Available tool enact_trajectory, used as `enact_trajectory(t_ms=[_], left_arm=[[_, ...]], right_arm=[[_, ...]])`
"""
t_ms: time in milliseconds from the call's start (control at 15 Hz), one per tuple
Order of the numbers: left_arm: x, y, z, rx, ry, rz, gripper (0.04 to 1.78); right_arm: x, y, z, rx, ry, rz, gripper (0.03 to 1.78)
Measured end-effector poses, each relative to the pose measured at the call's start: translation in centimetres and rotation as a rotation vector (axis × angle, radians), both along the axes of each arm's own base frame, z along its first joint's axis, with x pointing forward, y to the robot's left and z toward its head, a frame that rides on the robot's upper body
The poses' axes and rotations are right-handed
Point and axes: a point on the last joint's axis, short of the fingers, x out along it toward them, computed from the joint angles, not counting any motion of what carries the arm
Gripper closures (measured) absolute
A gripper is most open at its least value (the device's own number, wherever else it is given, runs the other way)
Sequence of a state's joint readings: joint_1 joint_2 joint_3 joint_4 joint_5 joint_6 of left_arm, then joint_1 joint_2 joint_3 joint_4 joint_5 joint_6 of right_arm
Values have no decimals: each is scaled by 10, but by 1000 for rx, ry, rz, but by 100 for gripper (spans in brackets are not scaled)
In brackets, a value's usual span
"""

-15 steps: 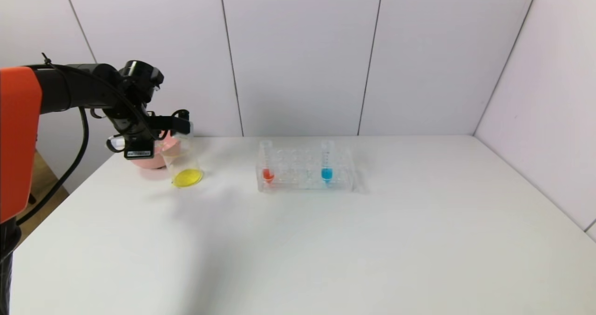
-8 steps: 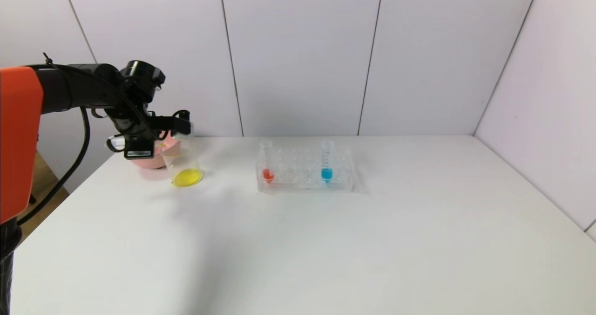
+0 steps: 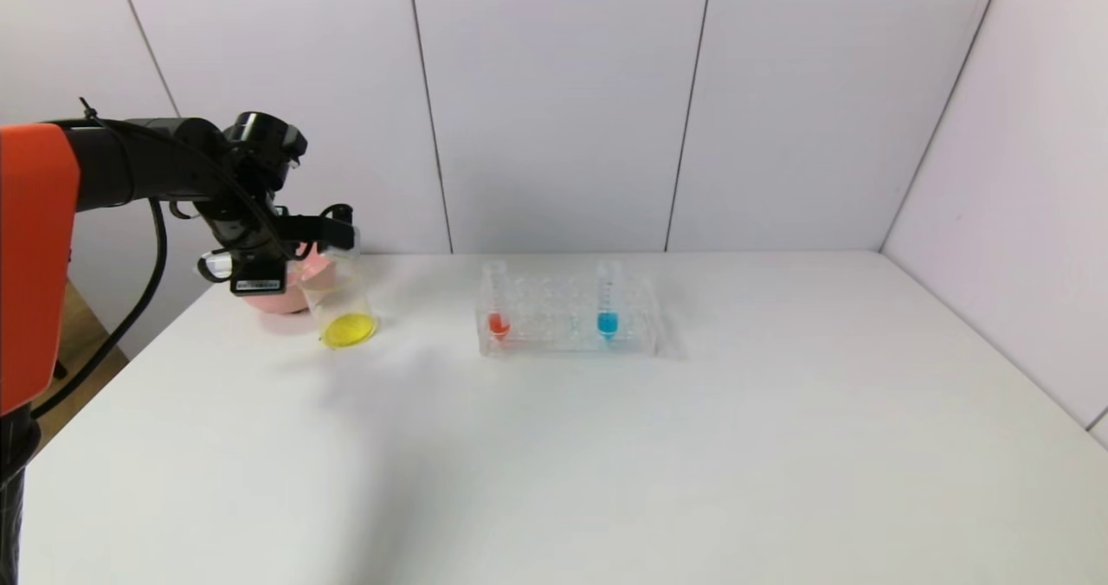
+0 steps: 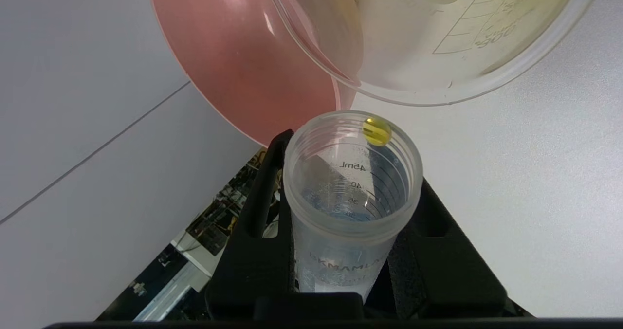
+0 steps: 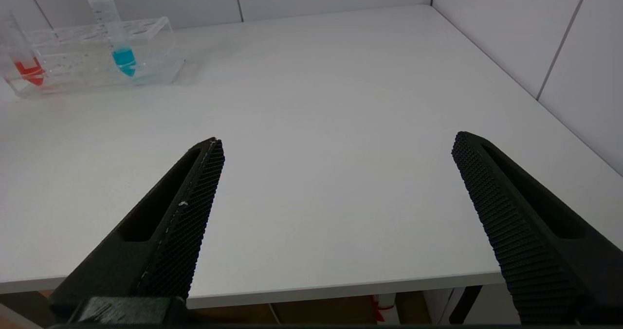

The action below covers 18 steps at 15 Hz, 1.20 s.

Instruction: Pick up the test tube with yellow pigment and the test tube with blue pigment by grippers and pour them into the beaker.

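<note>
While the emptied test tube with yellow pigment [image 4: 351, 207] is being pinched by the left gripper [image 3: 333, 237] fingers at the beaker [image 3: 339, 301], left of frame, the test tube with blue pigment [image 3: 608, 301], racked at centre, is likely being awaited by the spread right gripper [image 5: 336, 212].

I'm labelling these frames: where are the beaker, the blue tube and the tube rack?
beaker [image 3: 342, 308]: head view, clear side wall.
blue tube [image 3: 608, 321]: head view, blue liquid at tip.
tube rack [image 3: 554, 317]: head view, front wall.

Left arm [image 3: 130, 170]: black tube, big orange cover [image 3: 30, 265] near shoulder. Black cables looped beside it. Small white label [image 3: 257, 286] seen under wrist. Left gripper [image 4: 340, 251]: black chunky fingers. Right gripper [image 5: 336, 183]: long black fingers, bumpy inner pads.
</note>
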<state>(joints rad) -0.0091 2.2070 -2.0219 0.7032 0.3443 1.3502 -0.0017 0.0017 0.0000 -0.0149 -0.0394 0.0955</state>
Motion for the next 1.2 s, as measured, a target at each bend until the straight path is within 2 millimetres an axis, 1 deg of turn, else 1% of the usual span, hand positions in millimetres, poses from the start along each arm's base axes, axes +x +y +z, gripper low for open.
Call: enact_trajectory(t_ms=[933,1200], left_arm=[[0,-3,0,23,0,11,128],[-2,-3,3,-1,-7,-2,128]], right_arm=[[0,0,0,0,0,0,10],[0,0,0,0,0,0,10]])
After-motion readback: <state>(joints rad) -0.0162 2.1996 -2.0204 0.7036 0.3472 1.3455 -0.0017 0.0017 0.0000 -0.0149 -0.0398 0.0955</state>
